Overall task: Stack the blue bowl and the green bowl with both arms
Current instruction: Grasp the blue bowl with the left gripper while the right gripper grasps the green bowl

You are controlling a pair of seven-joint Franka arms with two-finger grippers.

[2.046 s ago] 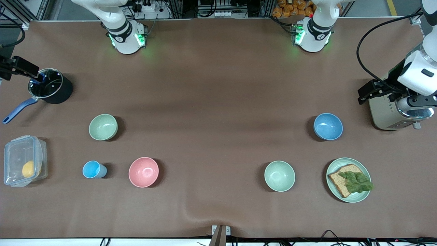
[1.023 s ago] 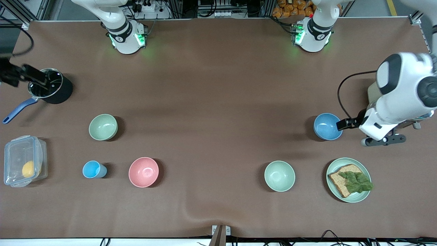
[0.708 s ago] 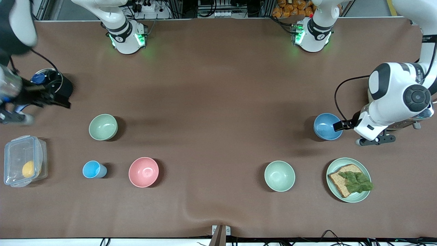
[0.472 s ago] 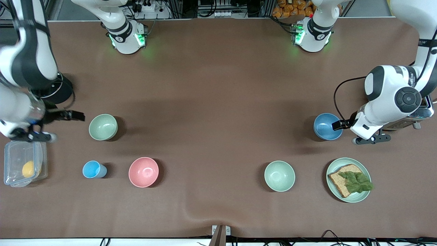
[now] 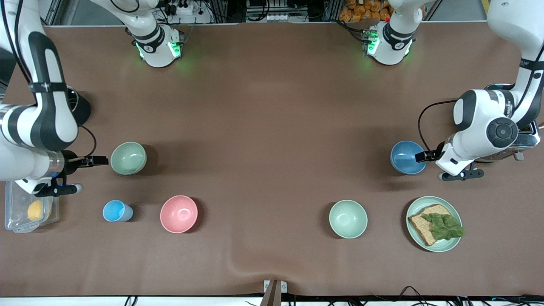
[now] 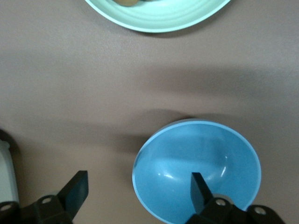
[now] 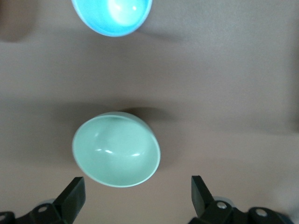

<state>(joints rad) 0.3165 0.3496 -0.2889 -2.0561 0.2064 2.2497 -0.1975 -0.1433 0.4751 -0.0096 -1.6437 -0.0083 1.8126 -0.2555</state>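
Observation:
The blue bowl stands toward the left arm's end of the table; it also shows in the left wrist view. My left gripper is open above the bowl's rim, one finger over the inside and the other outside. The sage green bowl stands toward the right arm's end and shows in the right wrist view. My right gripper is open and empty still high above the table and short of it.
A pale mint bowl and a mint plate with bread lie nearer the camera than the blue bowl. A pink bowl, a light-blue cup and a clear box lie nearer than the green bowl. A toaster stands beside the left arm.
Both arms have swung in from the table's ends and come down. The left gripper is still coming down over the blue bowl's rim; the right gripper is still moving toward the green bowl. The bowls have not moved.

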